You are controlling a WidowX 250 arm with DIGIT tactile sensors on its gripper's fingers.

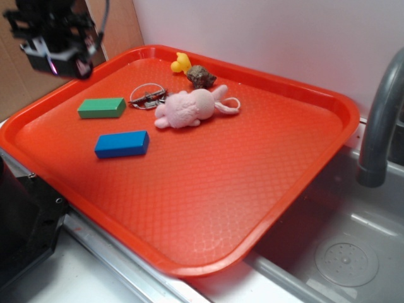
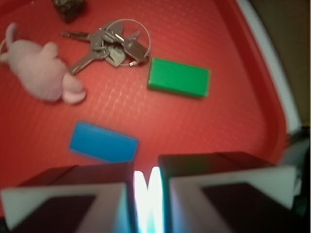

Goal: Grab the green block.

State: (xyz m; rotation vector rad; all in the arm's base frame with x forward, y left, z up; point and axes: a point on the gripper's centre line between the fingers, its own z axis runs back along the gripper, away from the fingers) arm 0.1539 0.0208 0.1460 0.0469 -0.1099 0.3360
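Two hazards face you: the black gripper (image 2: 147, 194), nearly closed and empty, must open, and the small matte green rectangular block (image 1: 101, 108) near the orange plastic tray's (image 1: 265, 208) left edge sits just beside the metal key ring (image 2: 104, 46).

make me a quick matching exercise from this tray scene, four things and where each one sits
Things:
1. green block
2. blue block
3. keys
4. yellow duck

Places:
A. at the tray's far rim, beside the brown lump
B. between the green block and the pink plush
C. nearer the camera than the green block
D. under the raised gripper, by the left rim

Pairs: 1-D, 2-C, 3-B, 4-A
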